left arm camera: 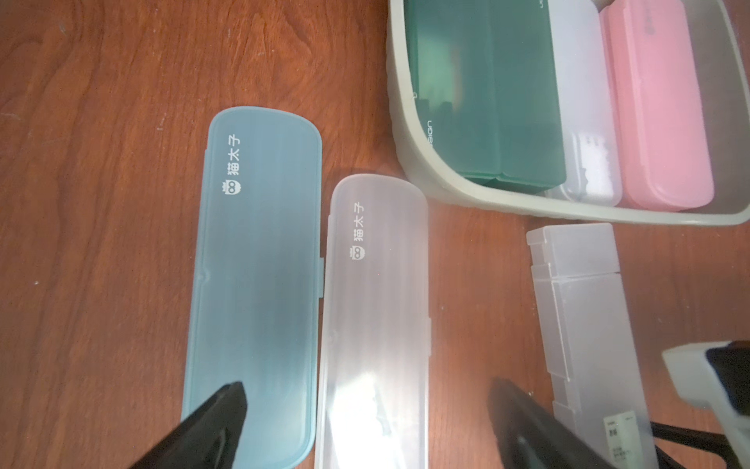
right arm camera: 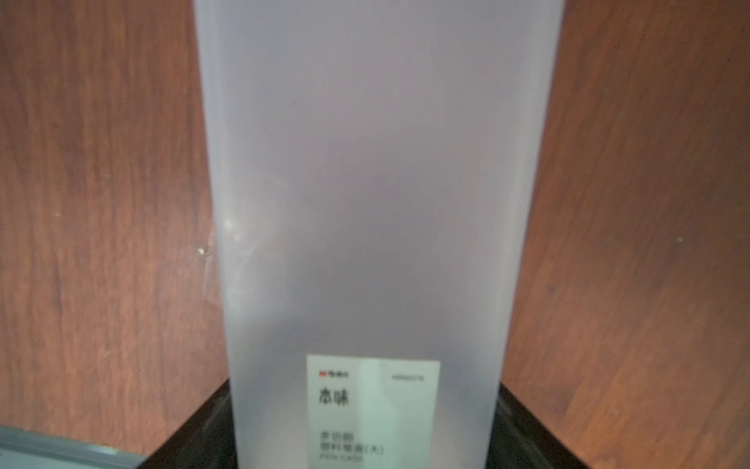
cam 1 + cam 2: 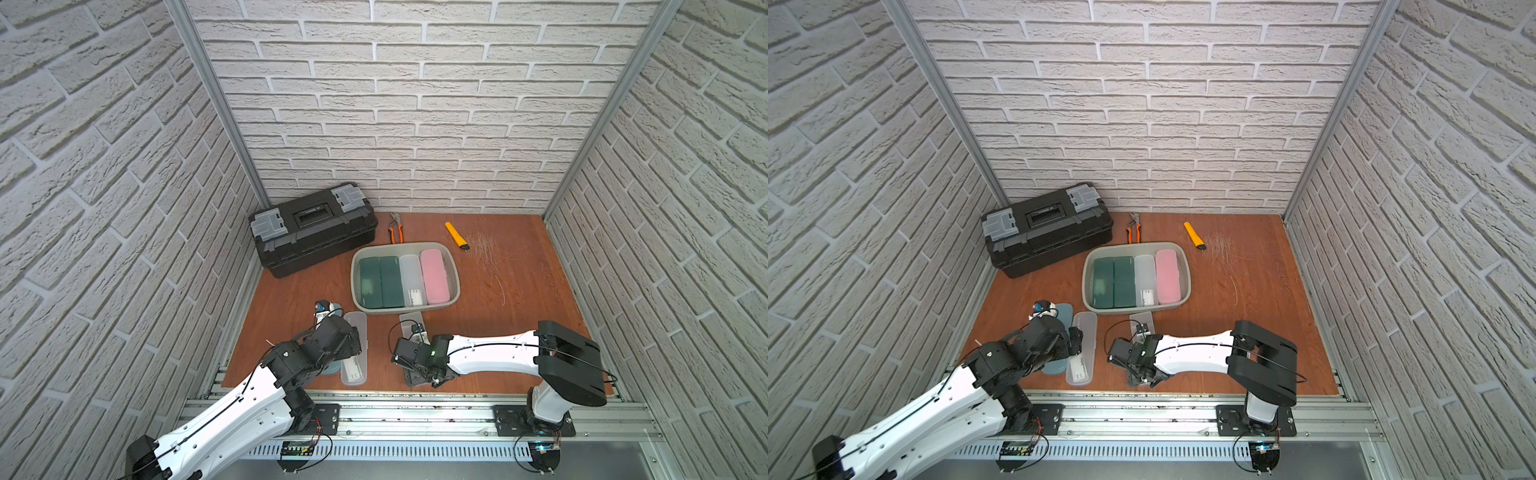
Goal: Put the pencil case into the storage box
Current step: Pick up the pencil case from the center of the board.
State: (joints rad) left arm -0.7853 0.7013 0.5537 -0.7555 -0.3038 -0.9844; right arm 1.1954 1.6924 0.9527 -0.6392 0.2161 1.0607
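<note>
— Brick-print walls, red-brown wooden tabletop (image 3: 519, 291). Mid-table storage box (image 3: 390, 310) holding two green cases (image 3: 370, 282), a clear case (image 3: 412, 278) and a pink case (image 3: 434, 276)?
— Yes. Outside it, pencil case (image 2: 365, 182) flat on the wood, just near of the box, frosted and rectangular, white label at its near end.
— And right gripper (image 2: 364, 390)?
— Down over the labelled end, black fingers (image 2: 195, 434) flush against both long sides.
— And left gripper (image 1: 369, 385)?
— Jaws wide apart, above a rounded frosted case (image 1: 377, 284) and a blue case (image 1: 259, 243), side by side at near left.
— Far side?
— Black toolbox (image 3: 316, 232) far left, pliers (image 3: 395, 230) and yellow knife (image 3: 456, 235) beyond the box.
</note>
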